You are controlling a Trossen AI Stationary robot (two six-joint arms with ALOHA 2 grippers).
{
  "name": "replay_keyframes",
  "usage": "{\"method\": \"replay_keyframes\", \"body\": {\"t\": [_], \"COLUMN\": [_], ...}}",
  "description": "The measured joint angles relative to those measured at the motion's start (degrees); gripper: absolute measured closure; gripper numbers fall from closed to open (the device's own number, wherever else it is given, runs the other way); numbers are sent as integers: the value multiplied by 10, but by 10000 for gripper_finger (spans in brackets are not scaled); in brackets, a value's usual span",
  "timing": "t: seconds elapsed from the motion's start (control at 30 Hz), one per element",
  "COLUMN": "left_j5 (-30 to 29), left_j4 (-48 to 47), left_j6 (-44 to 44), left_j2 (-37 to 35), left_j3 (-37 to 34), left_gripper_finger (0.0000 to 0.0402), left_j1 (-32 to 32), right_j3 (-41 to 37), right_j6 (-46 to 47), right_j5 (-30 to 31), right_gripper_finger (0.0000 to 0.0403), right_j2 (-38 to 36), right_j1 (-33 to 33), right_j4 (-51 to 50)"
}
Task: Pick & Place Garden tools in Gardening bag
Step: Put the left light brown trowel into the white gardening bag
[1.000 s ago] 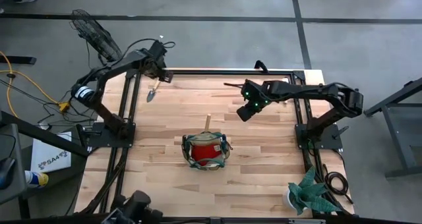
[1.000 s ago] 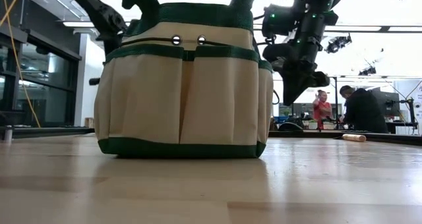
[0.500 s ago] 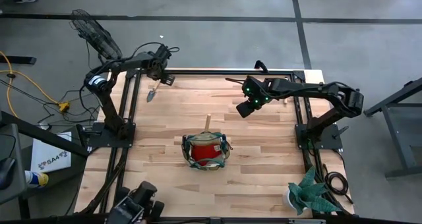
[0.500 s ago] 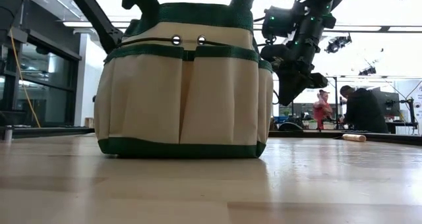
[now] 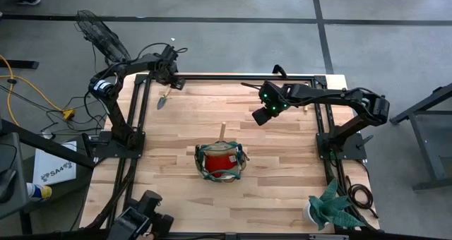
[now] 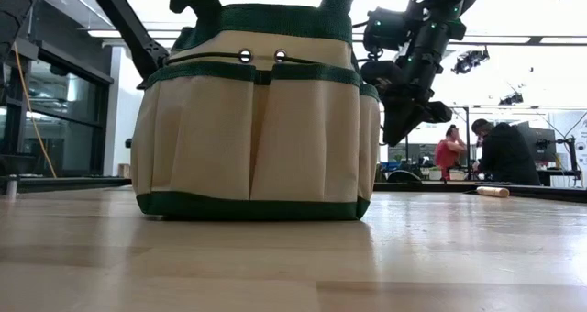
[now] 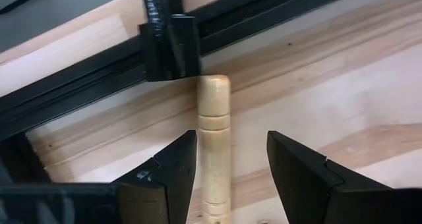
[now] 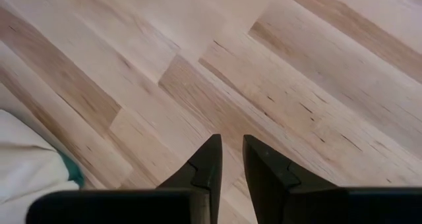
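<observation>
Left wrist view: left gripper [image 7: 231, 168] jaws spread, straddling trowel [image 7: 214, 138]; right gripper [image 8: 231, 159] jaws slightly parted, empty.

The wooden table [image 5: 282, 169] (pale planks) carries 1 gardening bag [image 5: 220, 162], 1 trowel [image 5: 164, 98] and 1 potted plant [image 5: 328, 207].

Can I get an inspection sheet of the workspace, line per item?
Surface: wooden table, bare planks over most of it.
Job's things: gardening bag near the table's middle, red item and a wooden handle showing inside; trowel at the far left edge, wooden handle flat on the wood.
Clutter: potted plant at the near right corner.
Grippers: left gripper with jaws open, either side of the trowel handle, not closed on it; right gripper over bare wood, jaws slightly apart, holding nothing.
Cables: yellow cable on the floor, left of the table.
Surroundings: fan beyond the far left corner; two people in the room behind.
</observation>
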Motion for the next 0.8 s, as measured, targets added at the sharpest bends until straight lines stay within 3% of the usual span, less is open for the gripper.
{"method": "replay_keyframes", "body": {"t": [0.4, 0.5, 0.67, 0.8], "left_j5": [2, 3, 4, 14], "left_j4": [-11, -12, -17, -19], "left_j6": [-4, -4, -1, 10], "left_j2": [39, 39, 40, 41], "left_j3": [3, 3, 3, 2], "left_gripper_finger": [229, 257, 341, 347], "left_j1": [0, 0, 0, 0], "right_j3": [0, 0, 0, 0], "right_j6": [0, -1, -2, -2], "right_j5": [0, 0, 0, 0], "right_gripper_finger": [348, 348, 348, 348], "right_j2": [0, 0, 0, 0], "right_j1": [0, 0, 0, 0], "right_j4": [4, 4, 4, 4]}}
